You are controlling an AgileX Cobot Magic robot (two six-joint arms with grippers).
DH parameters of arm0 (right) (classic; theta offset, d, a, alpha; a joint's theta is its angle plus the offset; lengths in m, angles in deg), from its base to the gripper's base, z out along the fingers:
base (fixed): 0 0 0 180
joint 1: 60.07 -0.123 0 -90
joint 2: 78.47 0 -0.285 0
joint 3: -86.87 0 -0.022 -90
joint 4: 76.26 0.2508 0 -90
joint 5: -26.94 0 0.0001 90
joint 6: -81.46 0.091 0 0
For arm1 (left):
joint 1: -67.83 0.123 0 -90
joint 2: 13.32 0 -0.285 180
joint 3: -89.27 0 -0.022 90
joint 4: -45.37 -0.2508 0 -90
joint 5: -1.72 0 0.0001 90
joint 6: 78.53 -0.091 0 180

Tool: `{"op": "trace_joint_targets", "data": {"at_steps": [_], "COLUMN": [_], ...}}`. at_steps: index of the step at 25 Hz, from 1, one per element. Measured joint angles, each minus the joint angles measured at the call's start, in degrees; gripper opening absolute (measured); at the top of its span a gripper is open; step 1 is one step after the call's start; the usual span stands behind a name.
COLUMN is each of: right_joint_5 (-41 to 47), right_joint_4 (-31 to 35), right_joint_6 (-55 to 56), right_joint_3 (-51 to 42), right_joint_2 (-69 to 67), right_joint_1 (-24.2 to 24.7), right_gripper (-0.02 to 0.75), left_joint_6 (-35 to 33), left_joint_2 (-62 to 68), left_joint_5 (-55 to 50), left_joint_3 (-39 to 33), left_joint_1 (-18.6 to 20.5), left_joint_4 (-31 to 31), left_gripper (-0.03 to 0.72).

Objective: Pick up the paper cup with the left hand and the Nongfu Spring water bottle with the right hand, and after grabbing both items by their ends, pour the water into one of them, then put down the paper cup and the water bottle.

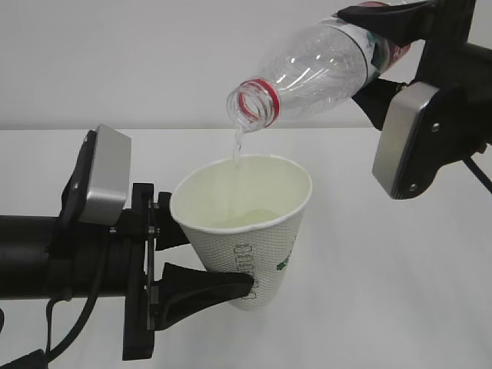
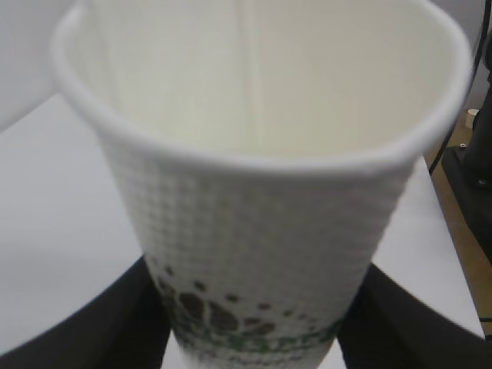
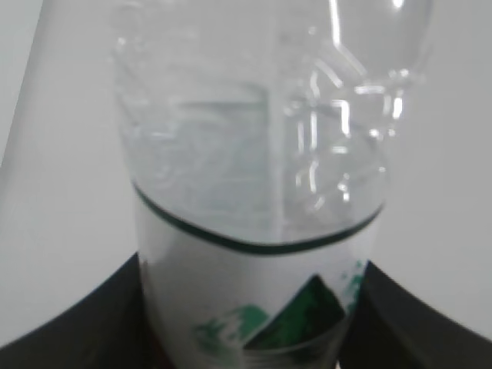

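Treat the paper cup (image 1: 244, 231) as soft-walled and growing heavier while the water (image 1: 237, 146) streams in, so a grip low on its base suits it; your left tool (image 1: 201, 261) is clamped there, holding it tilted above the surface (image 1: 384, 292). The Nongfu Spring water bottle (image 1: 323, 69) is thin, slick plastic; your right tool (image 1: 384, 54) is closed around its labelled end, mouth tipped down just over the cup's rim

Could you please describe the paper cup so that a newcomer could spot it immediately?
Follow the black arm on the left to its gripper. Its fingers hold a white paper cup near the base, below the tilted bottle. Its dotted wall and green print mark it.
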Motion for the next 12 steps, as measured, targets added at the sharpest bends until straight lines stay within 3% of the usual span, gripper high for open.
{"op": "trace_joint_targets", "data": {"at_steps": [12], "right_joint_5": [0.0], "right_joint_4": [0.0], "right_joint_6": [-1.16], "right_joint_3": [0.0], "right_joint_2": [0.0], "right_joint_1": [0.0], "right_gripper": [0.45], "left_joint_6": [0.09], "left_joint_2": [0.0], "left_joint_5": [0.0], "left_joint_3": [0.0], "left_joint_1": [0.0], "left_joint_4": [0.0], "left_gripper": [0.447]}}
